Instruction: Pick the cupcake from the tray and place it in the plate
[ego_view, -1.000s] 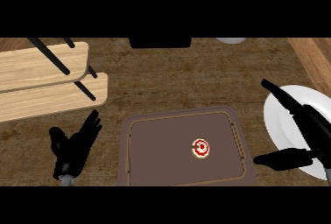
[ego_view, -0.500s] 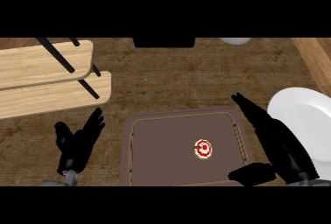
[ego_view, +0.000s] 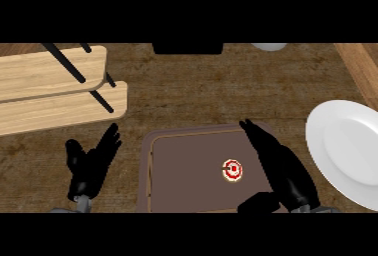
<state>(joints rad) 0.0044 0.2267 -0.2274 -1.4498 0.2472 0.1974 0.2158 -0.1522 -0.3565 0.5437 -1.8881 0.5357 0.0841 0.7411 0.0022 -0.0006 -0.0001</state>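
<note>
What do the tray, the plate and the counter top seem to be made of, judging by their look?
The tray looks like plastic or coated metal: flat matte brown, paler raised rim. The plate seems glazed ceramic: plain white, smooth, softly shaded. The counter looks like dark wood or laminate: rough brown grain, no shine.
</note>
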